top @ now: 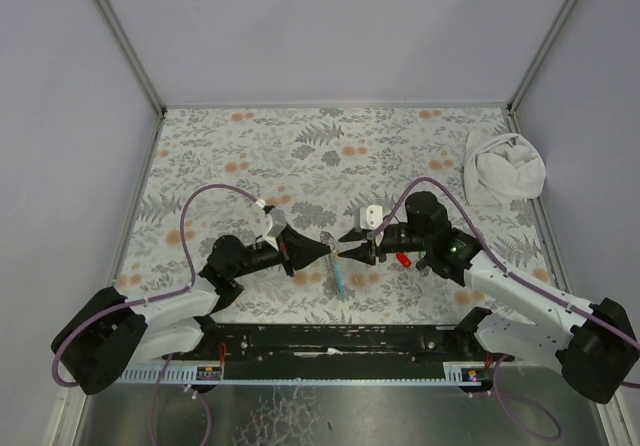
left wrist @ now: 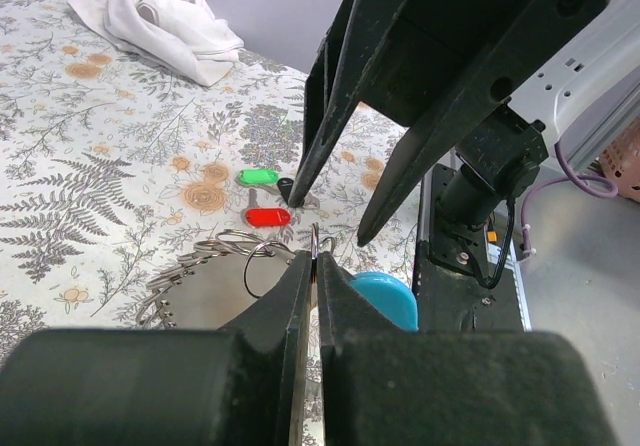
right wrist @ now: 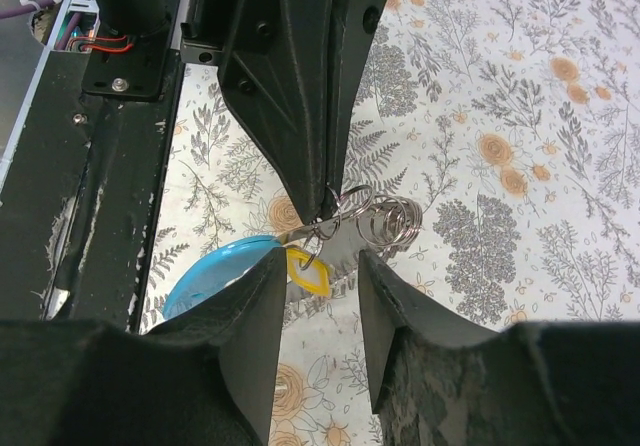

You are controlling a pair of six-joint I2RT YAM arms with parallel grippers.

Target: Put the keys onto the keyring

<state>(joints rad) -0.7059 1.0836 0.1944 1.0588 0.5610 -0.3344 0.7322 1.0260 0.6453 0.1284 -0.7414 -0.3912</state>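
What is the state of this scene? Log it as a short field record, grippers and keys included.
left gripper: shut on the keyring wire
right gripper: open, fingers either side of the yellow key
red key: loose on the table
green key: loose, next to the red key
black key: beside the green key
white cloth: far right corner of the table

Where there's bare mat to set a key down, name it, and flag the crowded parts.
Free: the far floral mat, between back wall and arms, left of the white cloth; also the far-left corner. Crowded: near centre, where left gripper and right gripper meet over the keyring, red key just right of them.
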